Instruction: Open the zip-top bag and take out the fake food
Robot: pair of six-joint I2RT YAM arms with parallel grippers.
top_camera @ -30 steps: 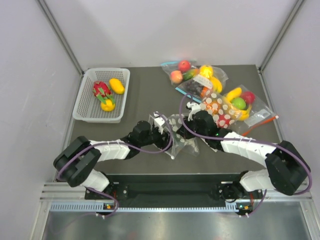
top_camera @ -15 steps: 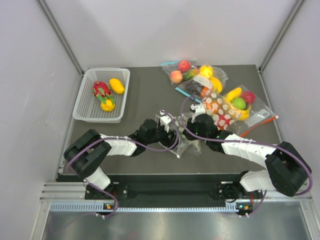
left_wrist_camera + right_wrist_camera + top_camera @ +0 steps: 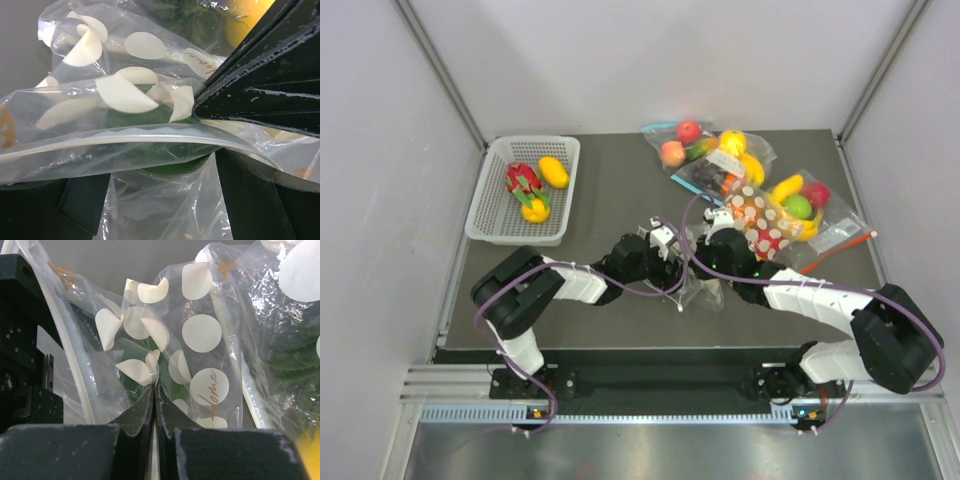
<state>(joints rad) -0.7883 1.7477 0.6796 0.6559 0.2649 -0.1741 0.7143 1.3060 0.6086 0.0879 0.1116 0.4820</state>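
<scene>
The right gripper [image 3: 155, 390] is pinched shut on the bag [image 3: 200, 335], whose film rises just ahead of its tips. The left gripper [image 3: 160, 177] stands spread, with the zip rim [image 3: 125, 137] lying across between its fingers [image 3: 82, 200] — nothing clamped. The film looks thin, slick and floppy, and a green piece [image 3: 167, 162] sags inside. The best hold is probably the stiffer rim.

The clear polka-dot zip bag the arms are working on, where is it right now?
In the top view the transparent white-dotted zip-top bag lies mid-table where the left gripper and the right gripper meet, left of the orange-tinted dotted bag.
</scene>
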